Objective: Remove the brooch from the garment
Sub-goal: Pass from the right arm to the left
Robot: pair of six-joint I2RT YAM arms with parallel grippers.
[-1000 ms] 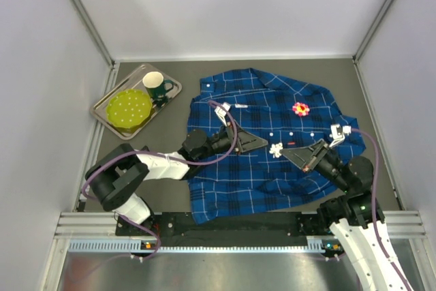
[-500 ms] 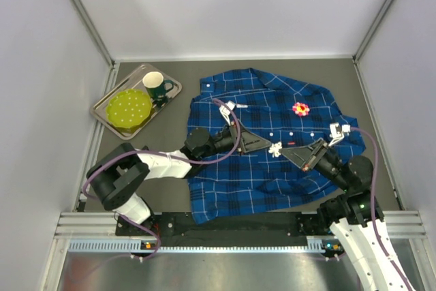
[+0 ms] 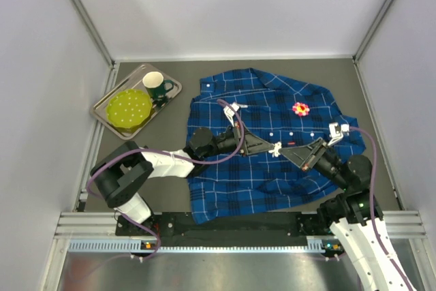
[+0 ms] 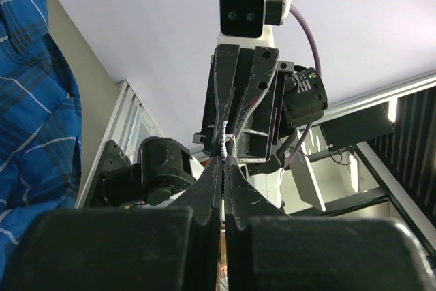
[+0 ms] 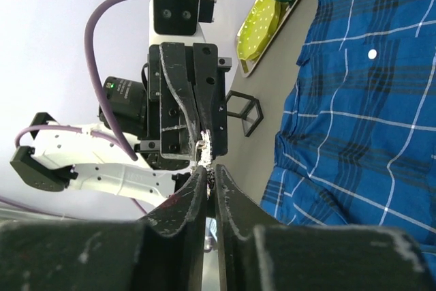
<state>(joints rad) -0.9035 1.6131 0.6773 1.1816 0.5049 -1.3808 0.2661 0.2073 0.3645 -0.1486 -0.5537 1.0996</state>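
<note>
If the left pincer (image 4: 223, 161), clenched on the white brooch (image 4: 225, 142), slips, it may fall on the garment (image 3: 259, 182); I cannot tell if the right pincer (image 5: 210, 172) grips it.

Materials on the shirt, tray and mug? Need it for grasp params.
The shirt looks like woven cloth, matte: it wrinkles and lies limp. The tray looks metal, dull silver sheen, raised rim. The mug seems glazed ceramic, glossy dark green, though enamel is possible.
</note>
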